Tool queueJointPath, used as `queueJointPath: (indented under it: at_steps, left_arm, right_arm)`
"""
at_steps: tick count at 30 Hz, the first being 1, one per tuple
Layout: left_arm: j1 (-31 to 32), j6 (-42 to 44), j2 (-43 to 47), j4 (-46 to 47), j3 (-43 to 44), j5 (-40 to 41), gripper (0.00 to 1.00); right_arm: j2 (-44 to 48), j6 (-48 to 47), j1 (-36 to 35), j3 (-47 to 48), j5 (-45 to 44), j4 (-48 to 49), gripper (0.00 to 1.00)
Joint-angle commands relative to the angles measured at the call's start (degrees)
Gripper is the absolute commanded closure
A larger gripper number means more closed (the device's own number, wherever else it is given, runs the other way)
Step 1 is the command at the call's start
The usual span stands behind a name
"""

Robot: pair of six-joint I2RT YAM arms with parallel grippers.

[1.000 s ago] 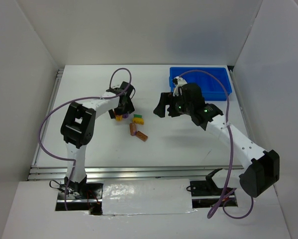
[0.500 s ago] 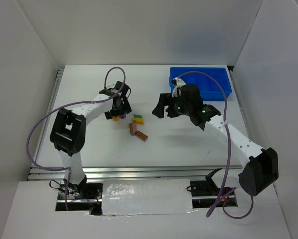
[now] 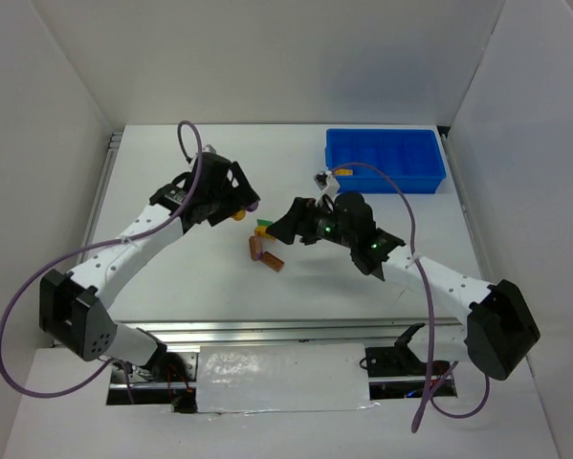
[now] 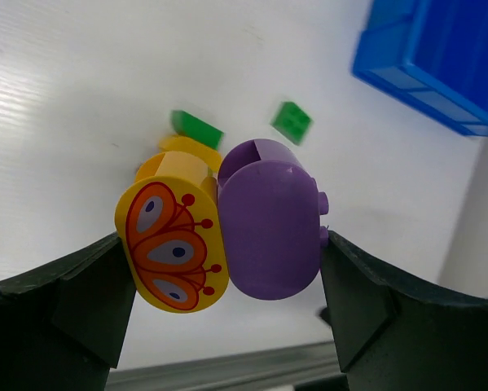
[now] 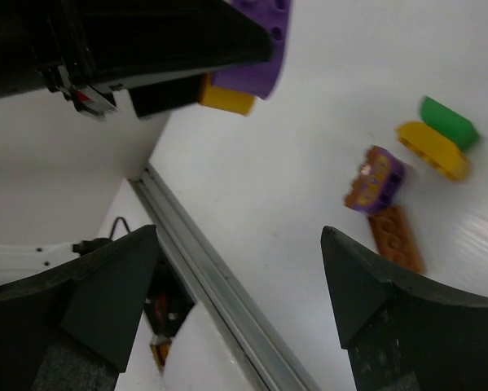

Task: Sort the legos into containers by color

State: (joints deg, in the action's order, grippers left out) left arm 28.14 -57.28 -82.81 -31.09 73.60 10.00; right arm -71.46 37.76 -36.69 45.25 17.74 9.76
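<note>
My left gripper (image 3: 238,207) is shut on a round purple lego (image 4: 272,220) joined to a yellow butterfly-printed lego (image 4: 172,248), held above the table; both fill the left wrist view between the fingers (image 4: 81,301). My right gripper (image 3: 286,225) is open and empty, just right of the loose legos. On the table lie a green lego (image 5: 449,122) on a yellow one (image 5: 431,149), a brown-and-purple one (image 5: 374,181) and a brown-orange one (image 5: 398,238). The blue tray (image 3: 386,160) stands at the back right, a yellow lego in its front left compartment, the others looking empty.
White walls enclose the table on three sides. A metal rail (image 3: 267,330) runs along the near edge. Purple cables loop over both arms. The two grippers are close together near the table's middle.
My left arm has swung and lifted the purple-and-yellow piece off the table. My right gripper has moved left and nearer, toward the loose legos.
</note>
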Motion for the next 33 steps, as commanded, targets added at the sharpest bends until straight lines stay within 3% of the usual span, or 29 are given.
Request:
queueJointPath:
  at_steps: [1, 9, 14, 20, 25, 28, 33]
  left_arm:
    - [2.44, -5.3, 4.4, 2.97, 0.22, -1.74, 1.0]
    - [5.26, -9.08, 7.13, 2.88, 1.1, -2.61, 1.0]
    - [6.05, -9.34, 7.74, 2.0, 1.02, -2.79, 1.0]
    - [6.75, -9.0, 8.63, 2.18, 1.98, -2.62, 1.0]
    - [7.63, -9.34, 9.06, 2.26, 1.9, -2.61, 1.0]
    - [8.42, -9.52, 9.15, 2.79, 1.37, -2.97, 1.0]
    - [9.47, -9.78, 8.8, 3.76, 1.1, -3.23, 1.0]
  right_arm:
    - [1.85, 4.78, -4.69, -1.74, -4.89, 17.56, 0.12]
    - [-1.84, 0.74, -10.68, 0.62, -17.64, 23.11, 0.13]
    - [-2.63, -1.46, -14.63, 1.4, -30.62, 24.62, 0.13]
    - [-6.05, -1.72, -15.87, 3.35, -35.58, 25.22, 0.14]
    - [-5.36, -3.21, -17.18, 2.47, -39.97, 28.63, 0.23]
    - [-4.57, -4.44, -17.72, 0.72, -42.26, 32.49, 0.36]
    - [-5.35, -5.41, -17.72, 0.01, -40.85, 34.1, 0.39]
